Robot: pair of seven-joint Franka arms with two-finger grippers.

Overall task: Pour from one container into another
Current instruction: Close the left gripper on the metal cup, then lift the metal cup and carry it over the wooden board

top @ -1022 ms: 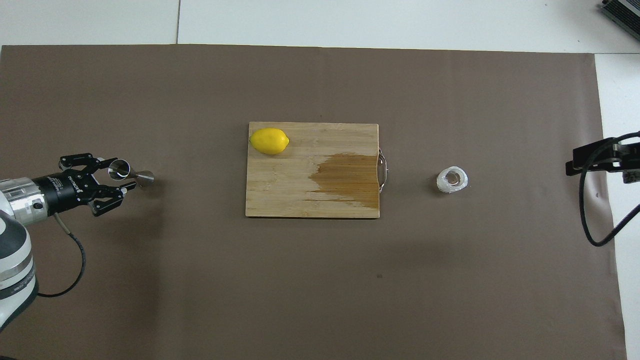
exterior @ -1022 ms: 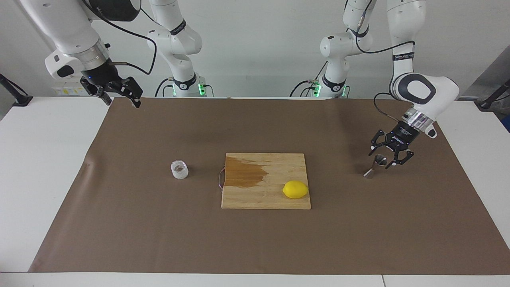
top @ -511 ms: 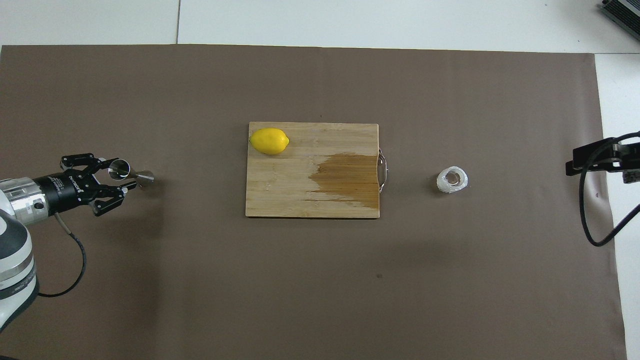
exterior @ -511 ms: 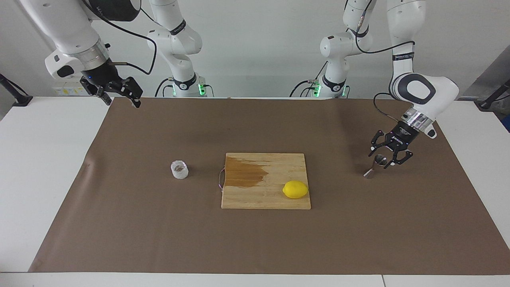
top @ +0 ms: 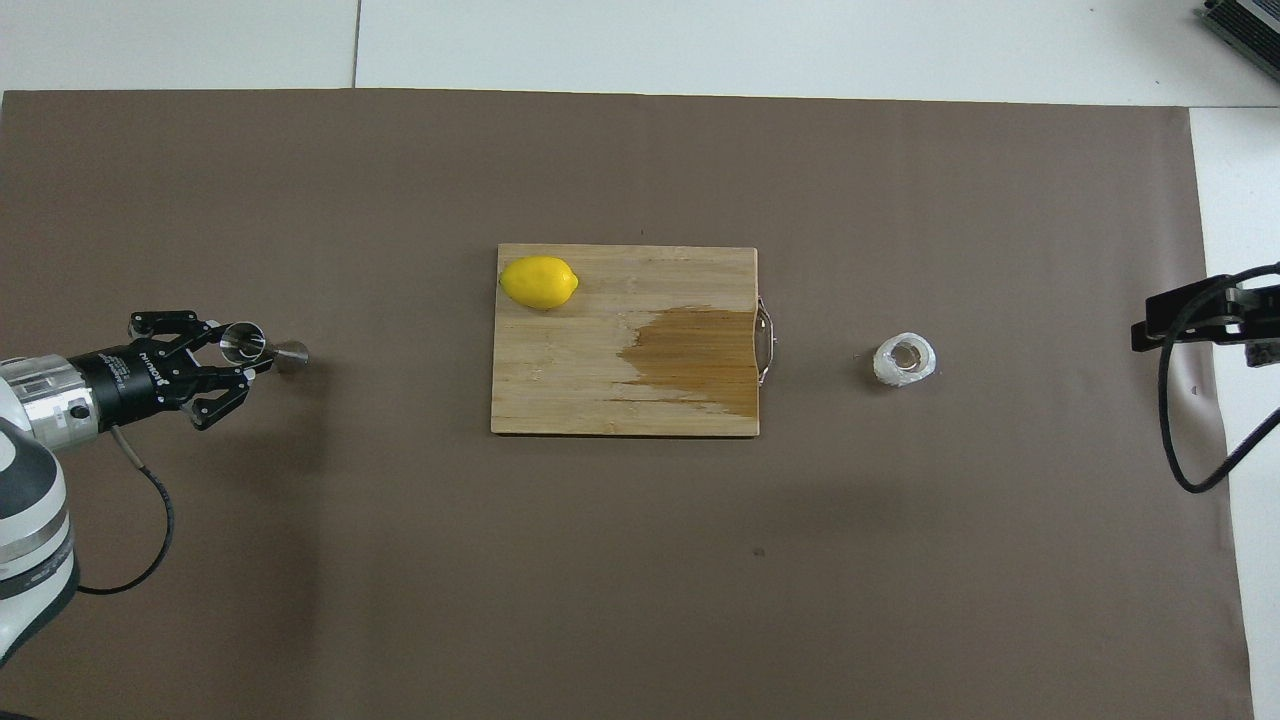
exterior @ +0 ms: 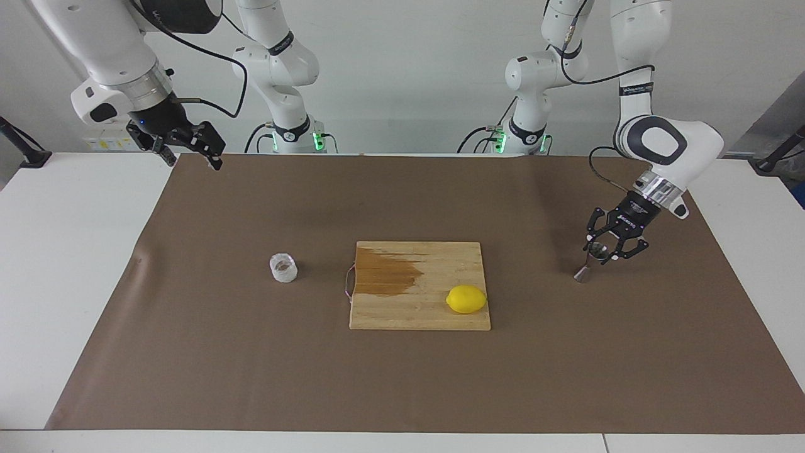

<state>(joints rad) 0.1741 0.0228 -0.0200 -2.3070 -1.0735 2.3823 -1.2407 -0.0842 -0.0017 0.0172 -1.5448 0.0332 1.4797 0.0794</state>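
gripped small shiny steel hourglass jigger [exterior: 591, 260] in closed left gripper [exterior: 605, 250]; right gripper [exterior: 188, 150] waited open; fetching squat clear faceted cup [exterior: 283, 267] judged next.

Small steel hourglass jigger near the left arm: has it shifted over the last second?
No. The small steel hourglass jigger stands at the same spot relative to the wooden cutting board; only the left hand closed on it.

Plain pale wall [exterior: 409, 75]; white table [exterior: 69, 251] under a brown mat [exterior: 402, 377]
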